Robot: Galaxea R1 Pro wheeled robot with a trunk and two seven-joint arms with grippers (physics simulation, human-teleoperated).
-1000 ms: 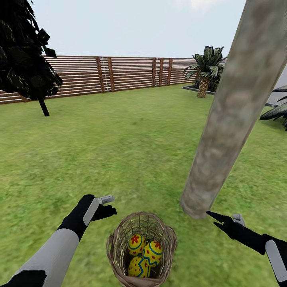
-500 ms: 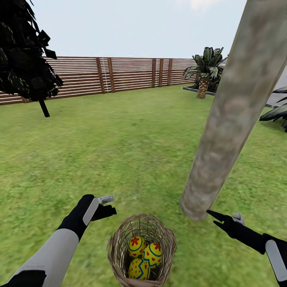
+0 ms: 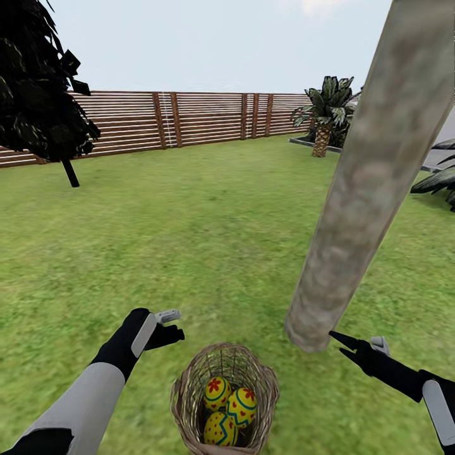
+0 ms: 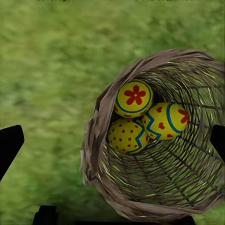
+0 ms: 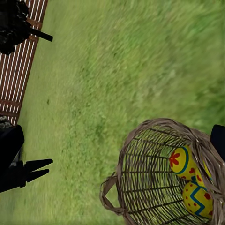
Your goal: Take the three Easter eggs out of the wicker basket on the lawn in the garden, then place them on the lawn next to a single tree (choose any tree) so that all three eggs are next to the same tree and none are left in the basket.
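Three Easter eggs [image 3: 226, 409] lay in one wicker basket [image 3: 189, 385] on the lawn [image 3: 208, 234] beside the tree [image 3: 360, 189]. Your left end effector [image 3: 172, 324] and right end effector [image 3: 346, 346] flanked it, both open, empty.

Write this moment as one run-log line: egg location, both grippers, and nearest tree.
eggs: three Easter eggs in wicker basket | left gripper: open, empty | right gripper: open, empty | tree: beside basket | placed: none

Head view high over the lawn [image 3: 189, 221]; both wrist views close above the shared wicker basket [image 4: 101, 154]
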